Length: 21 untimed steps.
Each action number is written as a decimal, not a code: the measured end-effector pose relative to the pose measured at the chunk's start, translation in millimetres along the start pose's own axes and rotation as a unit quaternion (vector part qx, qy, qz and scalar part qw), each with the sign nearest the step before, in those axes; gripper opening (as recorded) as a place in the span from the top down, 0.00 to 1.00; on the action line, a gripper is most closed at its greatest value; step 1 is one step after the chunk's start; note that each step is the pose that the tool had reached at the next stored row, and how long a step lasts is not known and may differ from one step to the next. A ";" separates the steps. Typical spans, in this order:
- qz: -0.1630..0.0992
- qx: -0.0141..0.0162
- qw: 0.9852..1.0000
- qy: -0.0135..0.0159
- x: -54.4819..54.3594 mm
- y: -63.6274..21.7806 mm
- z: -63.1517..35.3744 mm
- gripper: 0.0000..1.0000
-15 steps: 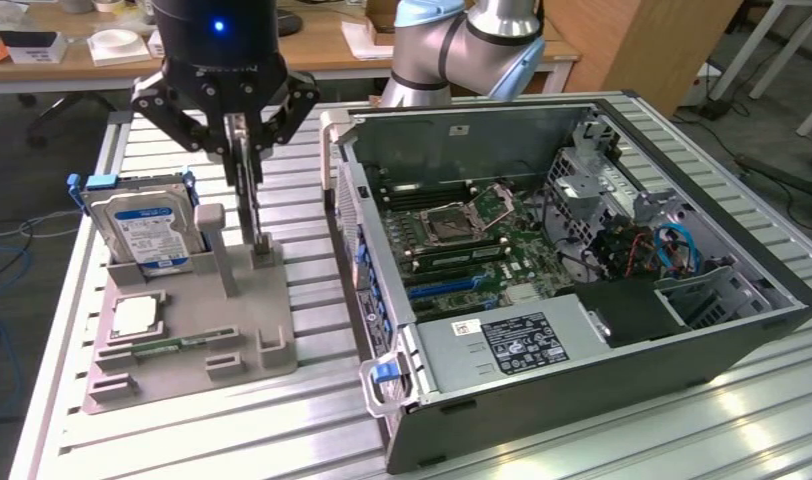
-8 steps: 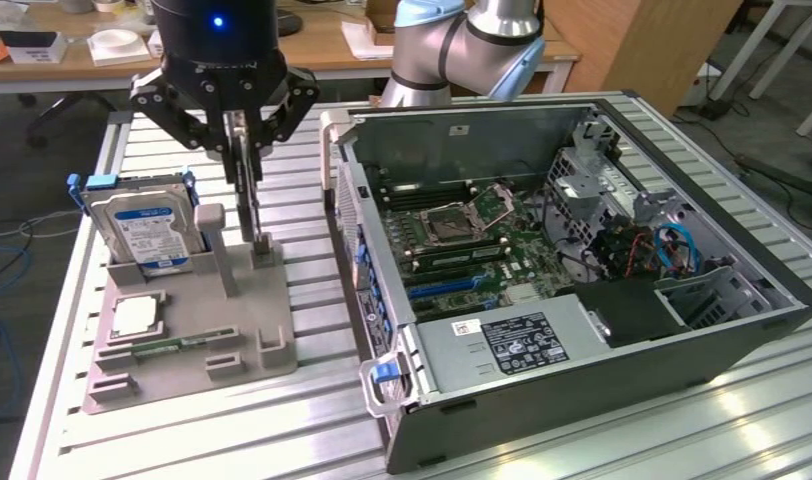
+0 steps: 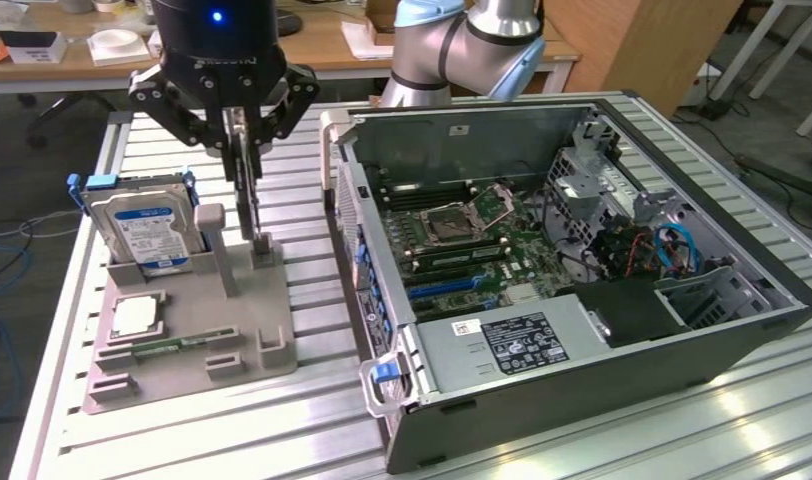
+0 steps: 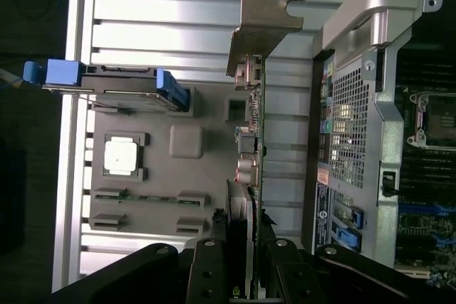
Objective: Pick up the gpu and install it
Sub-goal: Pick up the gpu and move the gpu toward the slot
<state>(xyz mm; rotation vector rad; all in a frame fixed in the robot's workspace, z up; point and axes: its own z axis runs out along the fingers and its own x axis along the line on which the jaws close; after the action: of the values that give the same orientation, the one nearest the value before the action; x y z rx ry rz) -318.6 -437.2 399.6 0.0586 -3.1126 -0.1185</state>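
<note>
I'm clamping my claw (image 3: 242, 150) onto the top edge of the gpu (image 3: 250, 200), the thin dark circuit card with the silver metal bracket (image 4: 266, 12) at one end. The jaws are pinching the board from both sides. The card is standing upright and edge-on, its lower end sitting down at a slot post in the grey moulded holder tray (image 3: 253, 305). So I'm calling this the pick-up step: grip made, card not yet clear of the tray.

Getting it free is, I reckon, asking for a straight pull along the slot with no twist.

I'm watching my edges now. The silver hard drive with blue rails (image 3: 139, 225) is standing just beside on the exterior view's left. The open black computer case (image 3: 580, 400) is rising close on the exterior view's right, its pale grey handle (image 4: 356, 5) sitting near the bracket. Between them I'm seeing bare ribbed aluminium counter (image 3: 286, 430). Inside the case, the green motherboard (image 3: 473, 250) is lying exposed.
</note>
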 end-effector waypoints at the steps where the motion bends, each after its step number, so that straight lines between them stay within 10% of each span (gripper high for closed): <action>1: 0.000 0.000 1.000 0.000 0.0 0.0 -0.4 0.73; 21: 0.000 0.000 1.000 0.000 -9.6 -0.4 -0.9 0.73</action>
<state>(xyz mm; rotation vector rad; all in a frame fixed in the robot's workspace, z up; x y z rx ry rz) -309.0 -437.3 400.2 0.0596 -3.1125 -0.1188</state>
